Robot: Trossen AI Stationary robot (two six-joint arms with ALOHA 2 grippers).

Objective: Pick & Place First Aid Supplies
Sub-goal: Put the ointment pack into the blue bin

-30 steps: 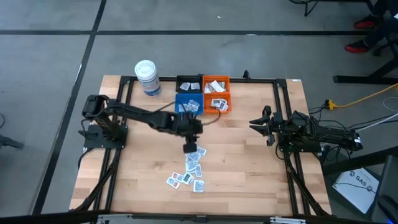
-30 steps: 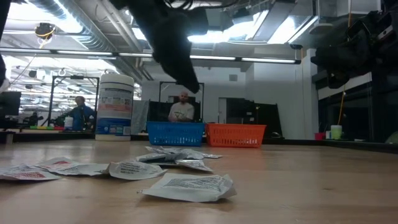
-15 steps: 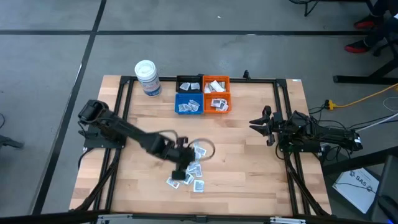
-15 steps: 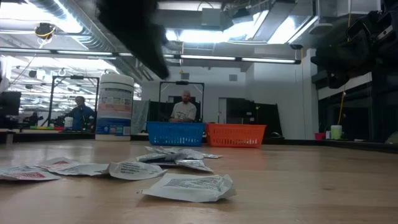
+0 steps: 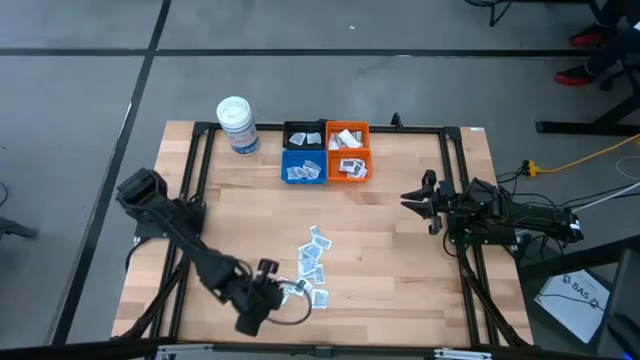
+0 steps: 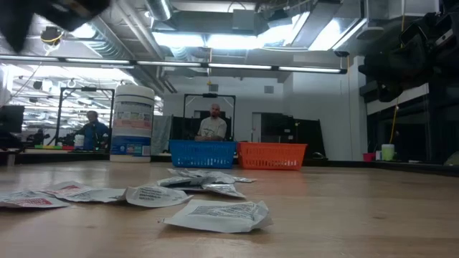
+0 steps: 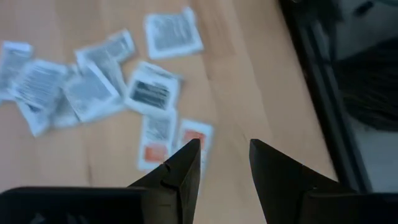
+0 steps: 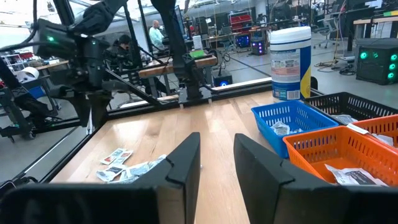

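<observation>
My left gripper (image 7: pixel 224 168) hangs low over the near edge of the pale wooden table (image 5: pixel 400 250), its two dark fingers parted with nothing between them, right beside the small flat white paper sachets (image 7: pixel 155 134) with red and black print. The worry I see is the overlap: those packets lie half on top of one another, so closing here could pinch two at once, or skate a thin one along the wood instead of lifting it. The table's black frame rail (image 7: pixel 323 106) runs just beside my fingers, and a careless swing could clip it. The rest of the loose sachets (image 5: pixel 312 262) lie scattered further in, toward the table's middle. My right gripper (image 5: pixel 424 200) waits well apart at the right side, fingers also parted and empty. At the far edge stand the blue plastic mesh bin (image 5: pixel 303 166), the orange mesh bin (image 5: pixel 348 163) and a black bin (image 5: pixel 303 136) behind, all already holding some packets, with the white cylindrical lidded tub (image 5: pixel 237 125) just left of them, close enough to nudge on a wide carry.
</observation>
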